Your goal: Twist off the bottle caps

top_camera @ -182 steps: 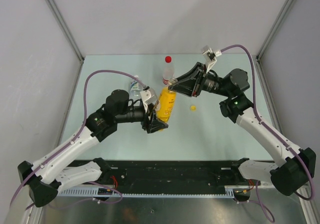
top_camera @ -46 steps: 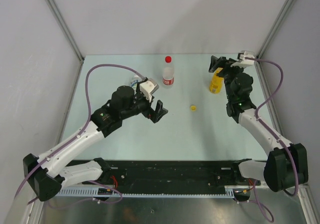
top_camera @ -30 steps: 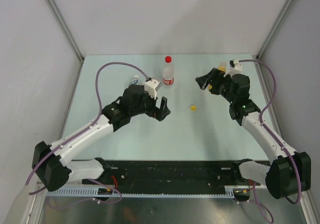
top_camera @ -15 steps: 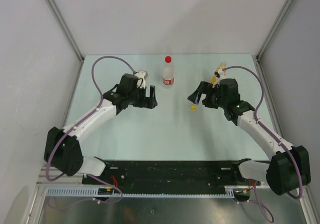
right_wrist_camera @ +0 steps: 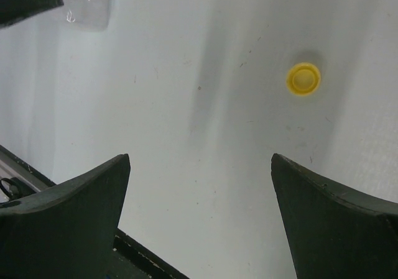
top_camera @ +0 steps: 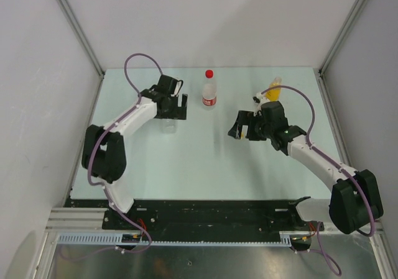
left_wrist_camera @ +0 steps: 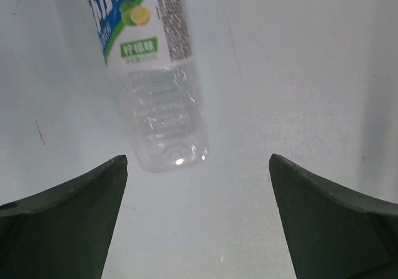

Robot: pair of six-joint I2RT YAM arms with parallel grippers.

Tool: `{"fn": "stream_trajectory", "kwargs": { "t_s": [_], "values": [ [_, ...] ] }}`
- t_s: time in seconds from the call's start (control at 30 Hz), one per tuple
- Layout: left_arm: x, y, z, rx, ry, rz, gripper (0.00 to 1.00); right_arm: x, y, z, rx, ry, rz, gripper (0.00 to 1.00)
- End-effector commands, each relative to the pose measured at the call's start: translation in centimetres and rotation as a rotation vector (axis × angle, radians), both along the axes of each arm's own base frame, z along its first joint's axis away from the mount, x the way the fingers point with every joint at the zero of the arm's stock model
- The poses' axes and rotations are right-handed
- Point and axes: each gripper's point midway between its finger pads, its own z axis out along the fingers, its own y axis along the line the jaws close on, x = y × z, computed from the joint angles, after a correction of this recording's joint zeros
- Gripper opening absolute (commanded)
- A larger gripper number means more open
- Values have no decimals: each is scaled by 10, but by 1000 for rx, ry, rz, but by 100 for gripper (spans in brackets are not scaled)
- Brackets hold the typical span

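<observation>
From above, the left gripper (top_camera: 177, 110) and right gripper (top_camera: 240, 130) hover wide open and empty on either side of the upright red-capped bottle (top_camera: 209, 94). Left wrist: a clear bottle (left_wrist_camera: 155, 92) lies ahead of the fingers. Right wrist: the yellow cap (right_wrist_camera: 303, 79) lies loose on the table (right_wrist_camera: 186, 136).

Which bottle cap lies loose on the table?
The yellow cap: it lies alone on the table, while the only other cap in view, the red cap, sits on its upright bottle.

The table (right_wrist_camera: 186, 186) under me is matt, pale and finely scuffed (small dark specks). The clear bottle (left_wrist_camera: 163, 117) is thin, glossy, ribbed plastic; the yellow cap (right_wrist_camera: 303, 79) smooth plastic; my fingers (left_wrist_camera: 59, 229) matt dark.
</observation>
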Motion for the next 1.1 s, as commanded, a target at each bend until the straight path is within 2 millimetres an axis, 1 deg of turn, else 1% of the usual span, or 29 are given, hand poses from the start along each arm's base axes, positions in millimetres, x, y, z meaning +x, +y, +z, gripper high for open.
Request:
{"fn": "stream_trajectory", "kwargs": {
  "t_s": [0.0, 0.13, 0.23, 0.33, 0.47, 0.57, 0.67, 0.77, 0.83, 0.97, 1.07],
  "values": [
    [22, 16, -10, 46, 33, 23, 99, 3, 0, 5, -45, -57, 42, 99],
    [35, 23, -27, 33, 77, 46, 99, 4, -2, 7, -64, -81, 54, 99],
    [40, 29, -38, 46, 96, 57, 99, 4, -3, 5, -76, -83, 61, 99],
    [41, 25, -50, 34, 124, 32, 98, 2, 1, 5, -71, -90, 103, 97],
    [41, 22, -67, 34, 163, 14, 95, 1, 6, 6, -58, -98, 130, 96],
    [37, 21, -80, 35, 195, 2, 88, 2, 6, 6, -56, -98, 128, 97],
    [33, 20, -87, 31, 213, -12, 81, 2, 5, 5, -58, -96, 123, 99],
    [31, 20, -84, 26, 205, -16, 76, 2, 4, 7, -57, -99, 123, 99],
    [30, 20, -78, 18, 190, -21, 69, 2, 5, 10, -55, -111, 127, 99],
    [25, 14, -54, -19, 132, -59, 58, 3, 8, 21, -28, -142, 134, 99],
    [13, 6, -36, -54, 91, -108, 53, 3, 13, 31, 11, -164, 141, 99]
  ]
}}
